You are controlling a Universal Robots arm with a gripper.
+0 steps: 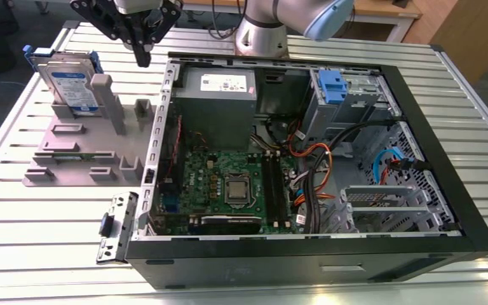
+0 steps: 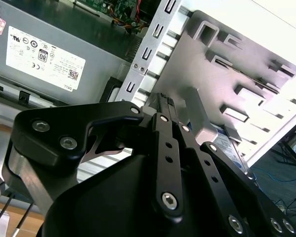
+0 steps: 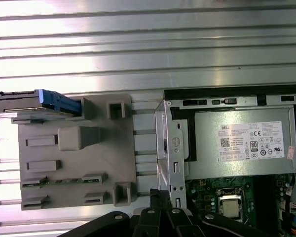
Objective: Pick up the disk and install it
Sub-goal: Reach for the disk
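Note:
The disk [image 1: 68,84], a silver-grey drive with a white-and-blue label in a blue frame, stands on edge in a slot at the far end of a grey fixture plate [image 1: 74,152], at the exterior view's left. In the first wrist view the disk [image 3: 39,101] appears edge-on. My gripper [image 1: 144,58] hangs above the table between the disk and the computer case's wall, a little to the disk's right. Its fingers point down, shut, with nothing held. In the second wrist view the fingertips [image 2: 164,101] meet, and the linkage partly hides the disk [image 2: 232,148].
An open computer case [image 1: 447,190] lies on the slatted metal table [image 1: 49,222]. Inside are a grey power supply [image 1: 218,82], a motherboard [image 1: 227,184], cables and a blue-handled caddy [image 1: 333,86] in the drive bay. A loose metal bracket [image 1: 112,225] lies beside the case.

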